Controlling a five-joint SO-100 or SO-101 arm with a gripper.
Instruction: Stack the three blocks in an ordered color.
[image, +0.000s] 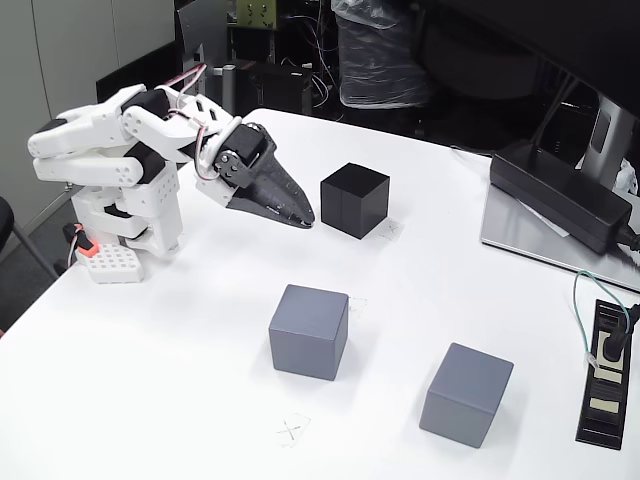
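nothing is stacked yet: in the fixed view all three cubes sit apart on the white table (180, 380), each flat on its own spot. the farther grey cube (308, 331) is at the middle, the second grey cube (466, 394) lies toward the lower right, and the black cube (354, 199) stands farther back, just right of the gripper (305, 216). the arm (120, 150) is folded low at the left, its dark fingers drawn together to a point and holding nothing, the tip near the black cube but not touching it. so every lift and placement looks left to do. at the right edge lie a black power brick (560, 195) and a power strip (606, 375) with a green cable, well clear of the cubes. small pencil crosses mark the table. nothing blocks the reach.
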